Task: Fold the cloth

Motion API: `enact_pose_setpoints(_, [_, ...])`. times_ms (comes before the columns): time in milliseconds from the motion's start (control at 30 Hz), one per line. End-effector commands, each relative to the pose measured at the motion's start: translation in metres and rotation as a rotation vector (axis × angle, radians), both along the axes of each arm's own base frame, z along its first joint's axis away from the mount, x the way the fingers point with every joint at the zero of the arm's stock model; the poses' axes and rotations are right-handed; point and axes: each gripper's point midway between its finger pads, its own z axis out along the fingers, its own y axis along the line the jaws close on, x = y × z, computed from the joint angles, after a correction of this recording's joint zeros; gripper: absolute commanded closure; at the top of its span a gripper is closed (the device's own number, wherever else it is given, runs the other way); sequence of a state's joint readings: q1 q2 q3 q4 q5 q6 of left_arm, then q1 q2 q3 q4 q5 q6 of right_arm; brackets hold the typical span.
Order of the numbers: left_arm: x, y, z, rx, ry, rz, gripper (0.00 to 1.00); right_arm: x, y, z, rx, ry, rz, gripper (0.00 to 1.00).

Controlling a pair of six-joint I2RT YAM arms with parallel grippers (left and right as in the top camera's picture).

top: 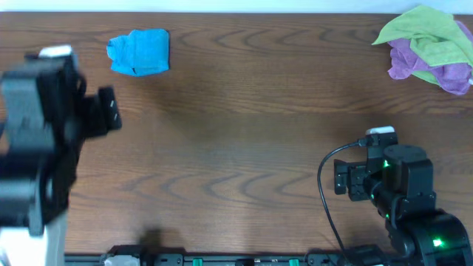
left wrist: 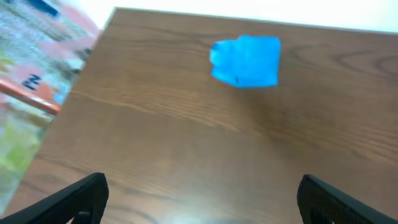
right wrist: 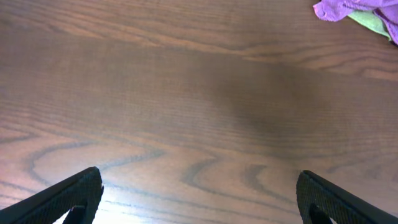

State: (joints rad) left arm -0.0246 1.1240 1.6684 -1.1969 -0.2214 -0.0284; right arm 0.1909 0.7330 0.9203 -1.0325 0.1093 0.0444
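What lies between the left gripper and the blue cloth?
Nothing. In the left wrist view, only bare table stretches from the open left gripper to the blue cloth.

The dark brown wood-grain table (top: pixel 244 111) is smooth with a faint sheen. The small blue folded cloth (top: pixel 139 52) looks soft and matt, like the crumpled green cloth (top: pixel 425 29) and purple cloth (top: pixel 403 63).

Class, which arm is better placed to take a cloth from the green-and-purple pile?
Right, likely: the right gripper is open, nearer the pile, its wrist view showing the purple cloth. The left gripper faces the blue cloth.
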Motion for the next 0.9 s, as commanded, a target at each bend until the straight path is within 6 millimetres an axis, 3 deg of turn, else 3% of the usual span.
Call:
enact_pose_setpoints(0, [-0.033, 0.011, -0.007, 0.033, -0.025, 0.055, 0.02, 0.000, -0.003, -0.002, 0.004, 0.005, -0.023, 0.01])
enact_pose_setpoints(333, [-0.128, 0.015, -0.024, 0.031, -0.159, 0.064, 0.05, 0.000, -0.003, -0.002, 0.004, 0.005, -0.023, 0.01])
enact_pose_setpoints(567, [-0.158, 0.016, -0.036, 0.005, -0.235, 0.080, 0.05, 0.000, -0.003, -0.002, 0.004, 0.005, -0.023, 0.01])
enact_pose_setpoints(867, [-0.176, 0.000, -0.052, -0.062, -0.298, 0.006, 0.05, 0.000, -0.003, -0.002, 0.004, 0.005, -0.023, 0.01])
